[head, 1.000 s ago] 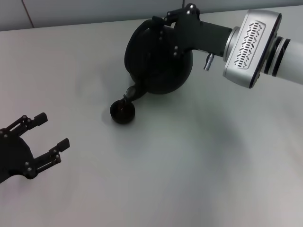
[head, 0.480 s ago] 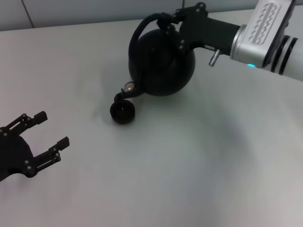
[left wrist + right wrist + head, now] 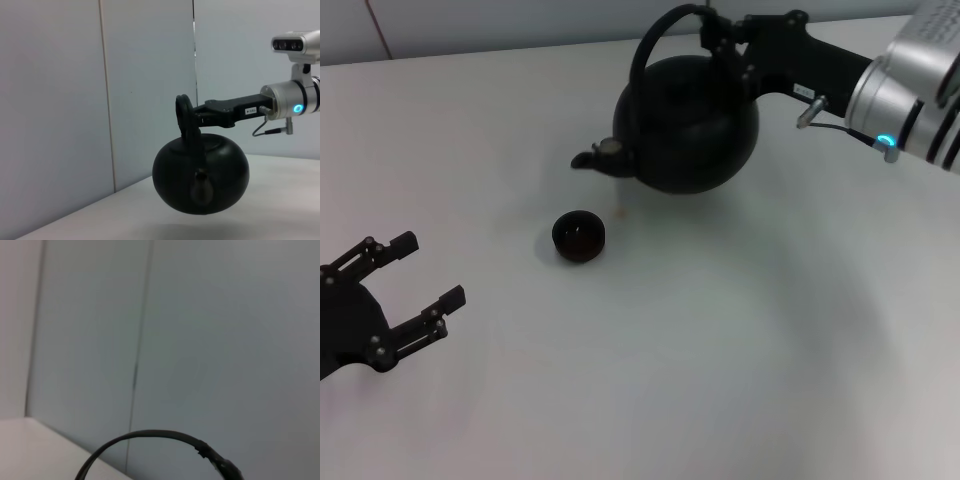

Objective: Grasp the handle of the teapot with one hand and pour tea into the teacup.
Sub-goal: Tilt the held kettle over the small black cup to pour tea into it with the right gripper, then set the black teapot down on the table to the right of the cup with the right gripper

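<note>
The right gripper [image 3: 720,35] was pinched onto the handle [image 3: 655,45] of the teapot [image 3: 690,125], reaching in from about two o'clock at the far side of the white table [image 3: 720,350]. From the left wrist's view the teapot [image 3: 200,172] appeared to hang clear of the tabletop, its body roughly level, the arched handle [image 3: 184,112] clamped in the gripper's fingers [image 3: 205,117]. Its short spout [image 3: 588,158] pointed toward nine o'clock. The teacup [image 3: 579,235] sat upright on the table near the teapot, at about seven o'clock from it and apart from the spout. The left gripper [image 3: 405,290] rested at the near left edge, fingers spread and holding nothing, well apart from the cup.
</note>
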Available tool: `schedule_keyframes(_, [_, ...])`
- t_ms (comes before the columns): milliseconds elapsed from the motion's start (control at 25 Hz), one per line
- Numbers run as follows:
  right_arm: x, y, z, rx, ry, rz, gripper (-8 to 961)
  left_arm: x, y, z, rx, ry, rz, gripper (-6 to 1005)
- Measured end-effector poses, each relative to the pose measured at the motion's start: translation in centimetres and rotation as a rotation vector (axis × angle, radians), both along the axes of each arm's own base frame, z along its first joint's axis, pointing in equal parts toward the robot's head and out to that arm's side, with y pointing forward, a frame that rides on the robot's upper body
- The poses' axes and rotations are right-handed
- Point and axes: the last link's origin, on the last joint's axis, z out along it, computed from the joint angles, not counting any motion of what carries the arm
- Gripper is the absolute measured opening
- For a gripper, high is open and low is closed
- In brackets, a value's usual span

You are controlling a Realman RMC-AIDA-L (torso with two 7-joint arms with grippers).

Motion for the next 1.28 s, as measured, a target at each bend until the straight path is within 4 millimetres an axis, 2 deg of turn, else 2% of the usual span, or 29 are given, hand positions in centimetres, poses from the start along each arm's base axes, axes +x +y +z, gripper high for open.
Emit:
schedule_keyframes(320, [2.6,-1.5,0.8,0.031,0.152,-0.142,86,0.1,0.0,0.0,0.005,-0.008,0.000,786])
schedule_keyframes(680, [4.3,-3.1,0.9,0.056,0.177,-0.178,110,0.1,0.0,-0.1,0.004,-0.007,-0.003,786])
schedule_keyframes(920, [5.6,-4.5,-0.4,0.121,0.135,-0.183,126,0.1,0.0,-0.1,0.001,-0.007,-0.005,786])
schedule_keyframes(1280, [6.0,-5.7,-1.8,0.152,0.116,-0.191,150,0.2,-0.1,-0.2,-0.002,-0.009,-0.005,786])
